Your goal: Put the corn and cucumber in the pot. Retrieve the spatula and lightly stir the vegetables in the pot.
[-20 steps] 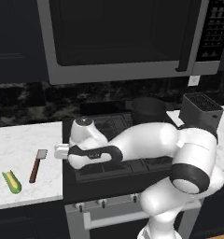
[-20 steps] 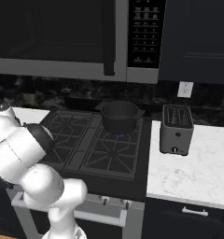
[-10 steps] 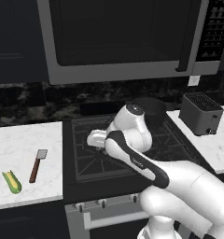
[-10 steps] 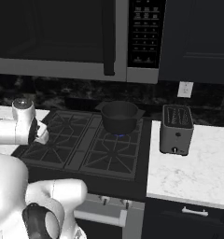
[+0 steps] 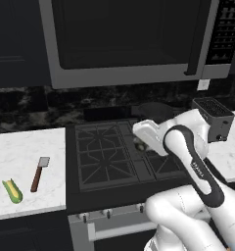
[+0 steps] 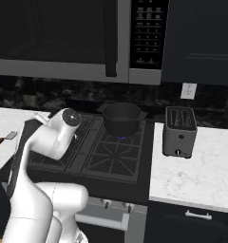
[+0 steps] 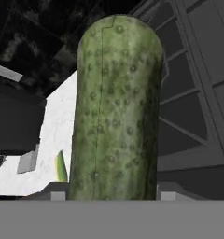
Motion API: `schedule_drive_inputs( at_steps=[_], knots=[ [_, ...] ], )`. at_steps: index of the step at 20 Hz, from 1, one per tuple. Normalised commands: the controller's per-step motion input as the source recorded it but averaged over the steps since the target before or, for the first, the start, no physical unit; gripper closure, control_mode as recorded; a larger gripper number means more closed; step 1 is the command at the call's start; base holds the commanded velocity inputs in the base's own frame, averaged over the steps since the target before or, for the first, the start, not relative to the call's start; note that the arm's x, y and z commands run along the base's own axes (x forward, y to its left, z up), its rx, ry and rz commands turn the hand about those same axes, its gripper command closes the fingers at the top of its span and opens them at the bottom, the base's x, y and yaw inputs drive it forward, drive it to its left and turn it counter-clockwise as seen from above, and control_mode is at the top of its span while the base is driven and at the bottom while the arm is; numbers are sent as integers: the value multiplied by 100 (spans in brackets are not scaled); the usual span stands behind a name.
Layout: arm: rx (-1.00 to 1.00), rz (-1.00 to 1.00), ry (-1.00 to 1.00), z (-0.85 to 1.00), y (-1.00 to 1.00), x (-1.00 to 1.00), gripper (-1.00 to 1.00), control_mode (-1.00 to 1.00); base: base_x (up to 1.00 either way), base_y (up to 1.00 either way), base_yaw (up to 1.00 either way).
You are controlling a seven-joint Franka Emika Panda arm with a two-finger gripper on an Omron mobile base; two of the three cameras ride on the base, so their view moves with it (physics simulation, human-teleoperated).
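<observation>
Gripper [image 7: 114, 198]: clenched on the cucumber [image 7: 116, 112], over the stove [image 5: 107, 157].
Corn [image 5: 12, 190]: left counter, beside the spatula [image 5: 39, 172].

Dark pot [image 6: 121, 118] on the stove's [image 6: 94, 156] back burner, toaster [image 6: 179, 130] just beside.

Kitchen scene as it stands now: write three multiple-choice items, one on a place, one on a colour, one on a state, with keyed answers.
1. Where does the corn lie?
A. in the pot
B. on the white counter left of the stove
C. on the toaster

2. What colour is the spatula handle?
A. reddish-brown
B. blue
C. white

3. What does the gripper hold?
A. nothing
B. the spatula
C. the cucumber

Answers:
1. B: the cob rests on the counter beside the spatula.
2. A: a reddish-brown handle runs below the grey blade.
3. C: in the hand view the cucumber rises between the fingertips.
</observation>
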Motion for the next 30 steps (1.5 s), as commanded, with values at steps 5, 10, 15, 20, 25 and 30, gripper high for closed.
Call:
schedule_drive_inputs(
  at_steps=[5, 10, 15, 20, 25, 30],
  knots=[
    [35, -13, 0, 6, -71, 0, 100, -100, 0, 0, 0],
    [17, 8, 25, 2, -39, 24, 100, -100, 0, 0, 0],
    [32, -5, 21, 88, -62, 38, 100, -100, 0, 0, 0],
    [39, -14, 23, 87, -86, 70, 100, -100, 0, 0, 0],
    [39, -8, 44, 10, -98, 88, 100, -100, 0, 0, 0],
    [27, 2, 32, -6, -79, 82, 100, -100, 0, 0, 0]
  ],
)
